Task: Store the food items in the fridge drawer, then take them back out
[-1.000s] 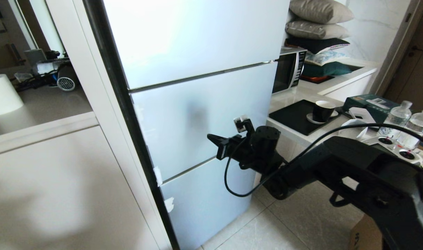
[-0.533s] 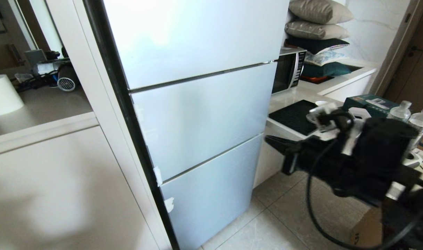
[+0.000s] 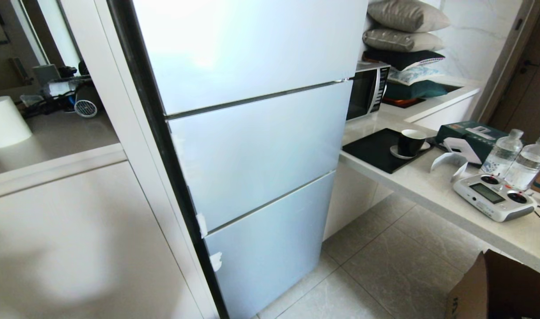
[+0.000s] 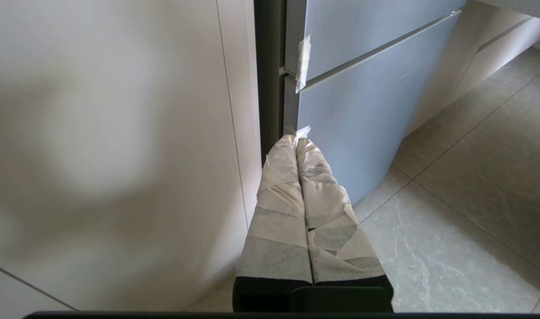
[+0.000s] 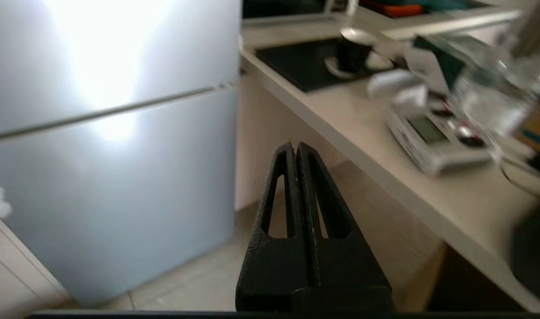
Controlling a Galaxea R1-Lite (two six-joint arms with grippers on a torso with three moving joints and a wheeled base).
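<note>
With the fridge drawer (image 3: 256, 150) flush and no fruit visible, the task looks finished or unstarted; both tools, right tool (image 5: 295, 150) and left tool (image 4: 296, 141), are clenched empty, so any next move means reopening it.

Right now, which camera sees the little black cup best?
The head view: the black cup sits sharp and whole on its saucer, on the black mat on the counter. The right wrist view shows it too, blurred and far off. The left wrist view does not show it.
</note>
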